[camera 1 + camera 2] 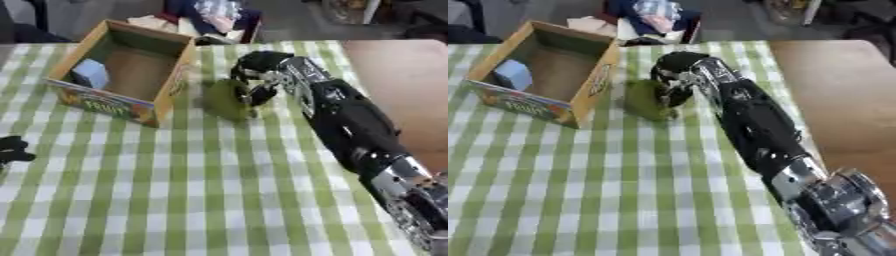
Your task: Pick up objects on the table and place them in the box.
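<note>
Beside the box [166,85], the right hand [260,67] has its fingers [261,94] curled round a green object [225,99].

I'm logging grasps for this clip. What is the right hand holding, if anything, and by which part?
The right hand is curled around a green object, at its upper right side. Whether it is lifted cannot be told.
</note>
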Controlling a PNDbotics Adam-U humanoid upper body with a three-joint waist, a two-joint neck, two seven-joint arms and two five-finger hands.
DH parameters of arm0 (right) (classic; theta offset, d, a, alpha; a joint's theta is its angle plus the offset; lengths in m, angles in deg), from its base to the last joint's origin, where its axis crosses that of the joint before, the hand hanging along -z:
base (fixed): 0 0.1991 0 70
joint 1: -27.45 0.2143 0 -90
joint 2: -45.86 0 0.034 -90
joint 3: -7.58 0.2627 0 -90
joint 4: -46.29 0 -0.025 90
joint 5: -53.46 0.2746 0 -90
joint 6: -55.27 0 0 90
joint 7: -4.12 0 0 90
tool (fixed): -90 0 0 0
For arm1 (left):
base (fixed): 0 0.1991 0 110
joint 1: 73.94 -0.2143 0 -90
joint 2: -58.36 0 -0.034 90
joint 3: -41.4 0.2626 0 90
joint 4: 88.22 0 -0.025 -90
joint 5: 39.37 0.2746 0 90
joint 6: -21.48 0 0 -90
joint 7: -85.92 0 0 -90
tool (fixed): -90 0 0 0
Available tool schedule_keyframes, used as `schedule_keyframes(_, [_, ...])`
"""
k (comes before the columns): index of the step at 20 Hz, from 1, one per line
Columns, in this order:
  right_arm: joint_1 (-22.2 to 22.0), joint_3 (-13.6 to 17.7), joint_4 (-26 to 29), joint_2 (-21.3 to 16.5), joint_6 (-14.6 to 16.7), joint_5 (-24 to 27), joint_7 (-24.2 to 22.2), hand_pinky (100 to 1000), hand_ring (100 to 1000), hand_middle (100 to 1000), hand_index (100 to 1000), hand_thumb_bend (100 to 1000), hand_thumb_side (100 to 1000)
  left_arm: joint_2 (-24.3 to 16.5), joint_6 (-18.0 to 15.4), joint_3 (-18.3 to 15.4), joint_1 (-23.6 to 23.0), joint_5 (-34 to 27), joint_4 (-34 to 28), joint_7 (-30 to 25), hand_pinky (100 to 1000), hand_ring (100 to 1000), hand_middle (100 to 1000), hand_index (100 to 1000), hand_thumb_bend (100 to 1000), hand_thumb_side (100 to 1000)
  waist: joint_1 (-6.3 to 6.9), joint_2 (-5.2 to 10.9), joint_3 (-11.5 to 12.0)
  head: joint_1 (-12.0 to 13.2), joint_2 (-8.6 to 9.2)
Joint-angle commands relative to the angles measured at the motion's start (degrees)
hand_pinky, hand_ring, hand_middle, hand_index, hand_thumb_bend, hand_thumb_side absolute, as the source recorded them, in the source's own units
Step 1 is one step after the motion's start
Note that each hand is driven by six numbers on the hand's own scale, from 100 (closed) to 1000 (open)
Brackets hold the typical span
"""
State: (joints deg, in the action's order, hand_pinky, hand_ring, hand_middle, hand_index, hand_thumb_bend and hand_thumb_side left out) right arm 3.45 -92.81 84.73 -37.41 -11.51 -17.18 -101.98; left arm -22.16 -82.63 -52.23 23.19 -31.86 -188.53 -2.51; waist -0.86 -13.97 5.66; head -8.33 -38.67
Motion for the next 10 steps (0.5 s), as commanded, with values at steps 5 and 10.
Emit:
schedule_keyframes(5, [2.0, -0.8, 6.2, -0.8, -0.6, 5.2, 4.1, 654, 648, 397, 386, 100, 100, -1.1, -0.1, -0.3, 0.4, 0.0, -0.7, 0.2, 813, 589, 615, 738, 100, 865, 0.04, 0.97, 0.1, -0.3, 0.73])
schedule_keyframes(10, [3.3, -0.7, 9.2, -1.0, -2.3, 7.7, 4.4, 646, 639, 390, 383, 100, 100, -1.1, -0.1, -0.3, 0.5, 0.0, -0.8, 0.1, 813, 589, 615, 739, 100, 864, -0.12, 1.05, 0.2, -0.4, 0.81])
